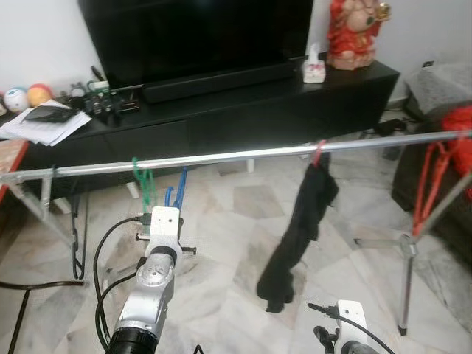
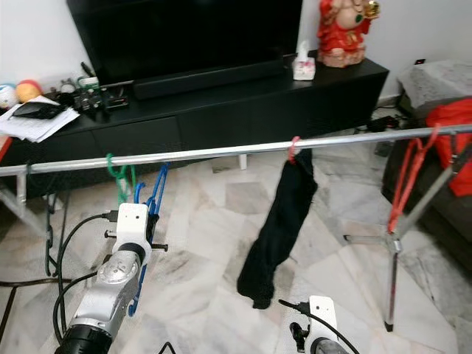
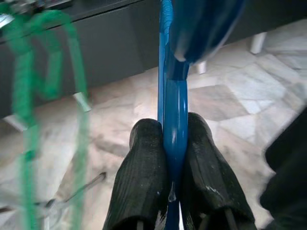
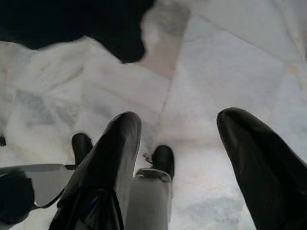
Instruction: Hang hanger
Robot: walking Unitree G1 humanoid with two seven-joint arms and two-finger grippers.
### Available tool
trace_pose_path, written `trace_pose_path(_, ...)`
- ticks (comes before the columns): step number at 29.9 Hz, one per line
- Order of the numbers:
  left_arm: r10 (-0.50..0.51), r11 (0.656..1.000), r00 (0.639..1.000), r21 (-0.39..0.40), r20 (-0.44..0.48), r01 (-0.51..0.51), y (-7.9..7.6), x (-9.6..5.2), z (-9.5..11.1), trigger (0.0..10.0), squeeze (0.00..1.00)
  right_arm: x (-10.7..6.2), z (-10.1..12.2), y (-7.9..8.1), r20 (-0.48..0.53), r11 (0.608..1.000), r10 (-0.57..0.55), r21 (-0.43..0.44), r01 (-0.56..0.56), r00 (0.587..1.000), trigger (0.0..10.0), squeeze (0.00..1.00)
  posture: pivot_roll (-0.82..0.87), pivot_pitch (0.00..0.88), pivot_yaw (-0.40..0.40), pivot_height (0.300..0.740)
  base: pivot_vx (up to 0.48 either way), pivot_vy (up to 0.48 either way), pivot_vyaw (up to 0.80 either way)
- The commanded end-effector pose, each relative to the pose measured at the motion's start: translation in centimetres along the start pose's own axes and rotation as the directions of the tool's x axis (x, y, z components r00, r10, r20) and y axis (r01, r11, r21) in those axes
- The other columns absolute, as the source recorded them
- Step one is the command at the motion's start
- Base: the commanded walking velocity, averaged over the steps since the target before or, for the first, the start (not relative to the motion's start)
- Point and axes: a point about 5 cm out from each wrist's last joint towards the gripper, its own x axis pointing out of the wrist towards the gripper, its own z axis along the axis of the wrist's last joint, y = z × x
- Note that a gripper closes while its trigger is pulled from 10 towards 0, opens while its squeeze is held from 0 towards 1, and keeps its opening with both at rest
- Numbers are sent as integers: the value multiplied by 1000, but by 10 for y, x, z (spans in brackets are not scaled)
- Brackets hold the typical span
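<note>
Blue hanger (image 3: 173, 120): plastic, held up just under the metal rail (image 1: 236, 156), its hook near the bar; whether the hook sits over the bar cannot be told. No brand, label or writing can be read anywhere.

Left gripper (image 3: 173, 143): raised in front of the rail, its two black fingers (image 3: 144, 167) pressed against either side of the blue hanger's flat edge, closed tight on it.

Right gripper (image 4: 177, 143): low, pointing down at the floor, fingers spread wide apart with nothing between them.

Green hanger (image 1: 144, 181): hooked on the rail just to the left of the blue one, close beside it.

Black garment (image 1: 299, 228): hangs limp from a red hanger hook (image 1: 318, 153) near the middle of the rail, well to the right of the left gripper.

Red hanger (image 1: 431, 181): on the rail's far right end, beside red cloth (image 1: 459, 122) lying on a dark sofa.

Dark hanger (image 1: 76, 236): hangs at the rail's left end by the stand's leg.

Rail stand: silver tripod legs (image 1: 404, 273) at the right, angled frame at the left.

Behind the rail: long black TV cabinet (image 1: 243, 110) carrying a large dark screen (image 1: 199, 33), a soundbar, a tissue box (image 1: 314, 68), a red and gold figurine (image 1: 358, 29), loose papers (image 1: 48, 125), small gadgets and two coloured balls (image 1: 28, 96).

Floor (image 1: 221, 251): pale marble tiles with grey veining; black cables run along the left arm.

Wall: plain white.
</note>
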Motion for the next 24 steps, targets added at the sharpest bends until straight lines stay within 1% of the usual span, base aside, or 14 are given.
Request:
trace_pose_path(1, -30, 999, 1000, 17, 6, 30, -5, -2, 3, 10000, 0, 0, -3, -1, -9, 1000, -7, -1, 7, 1000, 10000, 0, -97, 0, 57, 740, 0, -412, 0)
trace_pose_path(3, -37, 999, 999, 25, 5, 37, -5, -2, 3, 10000, 0, 0, -2, -2, -5, 1000, -11, 6, 11, 1000, 10000, 0, -95, 0, 53, 740, 0, -409, 0)
trace_pose_path(5, -37, 999, 999, 13, 4, 37, -6, -2, 3, 10000, 0, 0, -2, -2, -5, 1000, -11, 3, 11, 1000, 10000, 0, -94, 0, 52, 740, 0, 0, 0)
trace_pose_path(12, -91, 995, 996, 37, 16, 90, -8, -4, 3, 10000, 0, -1, -2, -3, -2, 1000, -12, 3, 12, 1000, 10000, 0, -101, 0, 54, 740, 0, 0, 0)
trace_pose_path(18, -79, 996, 997, 30, 15, 78, -2, -6, 1, 10000, 0, -1, -2, -3, -2, 1000, -11, 0, 11, 1000, 10000, 0, -97, 0, 51, 740, 0, 0, 0)
trace_pose_path(24, -76, 997, 997, 20, 13, 75, 1, -8, -1, 10000, 0, -1, -2, -3, -3, 1000, -10, -2, 10, 1000, 10000, 0, -98, 0, 52, 740, 0, 0, 0)
